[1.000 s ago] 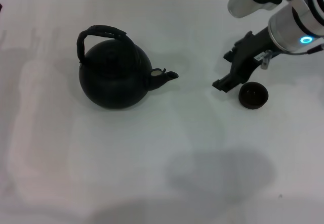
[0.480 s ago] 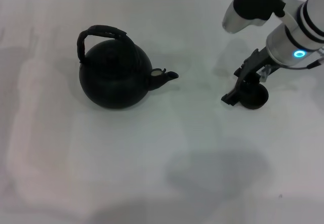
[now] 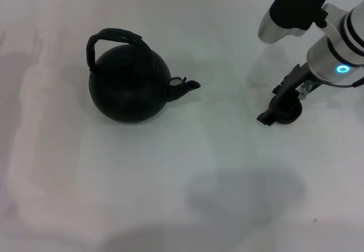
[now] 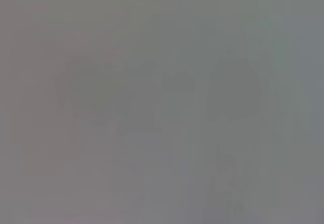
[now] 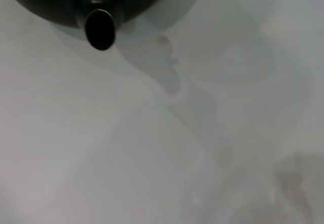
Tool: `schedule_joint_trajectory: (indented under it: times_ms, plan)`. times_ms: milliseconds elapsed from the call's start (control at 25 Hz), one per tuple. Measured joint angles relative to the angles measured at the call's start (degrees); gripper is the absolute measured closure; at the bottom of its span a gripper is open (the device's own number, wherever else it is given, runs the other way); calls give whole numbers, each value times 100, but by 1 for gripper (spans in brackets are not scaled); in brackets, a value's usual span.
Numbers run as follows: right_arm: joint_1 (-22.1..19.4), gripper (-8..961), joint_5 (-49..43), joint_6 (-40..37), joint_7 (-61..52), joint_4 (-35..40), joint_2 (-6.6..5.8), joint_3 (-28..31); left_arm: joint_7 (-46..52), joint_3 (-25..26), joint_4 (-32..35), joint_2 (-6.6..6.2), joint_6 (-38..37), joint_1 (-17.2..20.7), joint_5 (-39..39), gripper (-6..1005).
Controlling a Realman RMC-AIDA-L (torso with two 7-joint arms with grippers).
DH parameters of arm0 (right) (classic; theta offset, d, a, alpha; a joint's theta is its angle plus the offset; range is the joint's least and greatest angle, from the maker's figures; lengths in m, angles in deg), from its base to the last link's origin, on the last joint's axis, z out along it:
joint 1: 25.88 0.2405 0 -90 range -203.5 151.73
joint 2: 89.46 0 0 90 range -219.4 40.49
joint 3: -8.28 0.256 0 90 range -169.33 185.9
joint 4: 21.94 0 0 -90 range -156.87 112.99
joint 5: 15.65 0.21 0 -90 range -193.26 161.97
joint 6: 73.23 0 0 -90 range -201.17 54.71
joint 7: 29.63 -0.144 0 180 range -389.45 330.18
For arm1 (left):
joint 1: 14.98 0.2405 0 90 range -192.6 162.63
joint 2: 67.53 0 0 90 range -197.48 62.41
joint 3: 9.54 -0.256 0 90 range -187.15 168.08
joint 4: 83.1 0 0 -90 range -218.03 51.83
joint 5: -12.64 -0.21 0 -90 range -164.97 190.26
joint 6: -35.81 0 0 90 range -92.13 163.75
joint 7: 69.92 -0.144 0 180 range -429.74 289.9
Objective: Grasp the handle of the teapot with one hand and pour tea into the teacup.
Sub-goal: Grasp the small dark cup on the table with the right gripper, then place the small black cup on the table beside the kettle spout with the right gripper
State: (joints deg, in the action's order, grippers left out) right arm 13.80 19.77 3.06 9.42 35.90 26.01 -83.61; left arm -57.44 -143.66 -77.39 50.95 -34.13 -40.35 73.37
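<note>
Teapot point(image 3: 129, 87): sits on the white table point(image 3: 170, 195), in the left half, toward the far edge. Upright, spout pointing at the right edge. The handle point(image 3: 114, 38) arches over its top, nothing on it. It has not shifted over the last second.

Left gripper: not in the head view, and its wrist camera gives you only a featureless grey field. Treat that arm as parked out of sight.

Right gripper point(image 3: 278, 108): low over the table in the right half, toward the far edge, well apart from the teapot. Over the last second it has swung toward the right edge and dropped onto the teacup point(image 3: 289, 112), which a second ago lay plainly beside it. Now the black fingers cover most of the cup; only a dark sliver shows. You cannot tell whether the fingers are apart, together, or pinching the cup; they merge with it.

Right wrist view: the spout point(image 5: 99, 28) looks straight at the lens, so that gripper faces the pot across bare table.

Reading: the right arm is tending the cup, not the handle. Pouring has not begun.
</note>
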Motion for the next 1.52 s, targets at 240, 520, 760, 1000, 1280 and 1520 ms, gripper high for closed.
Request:
schedule_joint_trajectory:
  times_ms: [240, 520, 760, 1000, 1280, 1520]
  plan:
    - [-78, 145, -370, 20, -237, 42, 5, 5, 0, 0, 1, -16, -6, -22, 0, 242]
    - [-121, 148, -404, 79, -223, 59, -1, 5, 0, 0, 1, -26, -11, -75, 0, 241]
    - [-208, 151, -393, 111, -85, 377, -5, 6, 0, 0, -3, -28, -12, -129, 0, 241]
    - [-200, 226, -286, 288, 173, 1063, 15, -3, 0, 0, -9, -27, -12, -159, 0, 241]
    - [177, 226, 255, 426, 421, 1070, 23, -371, 0, 0, -9, -40, -11, -164, 0, 242]
    - [406, 226, 309, 468, 364, 1042, 49, -1098, 0, 0, -9, -45, -11, -183, 0, 242]
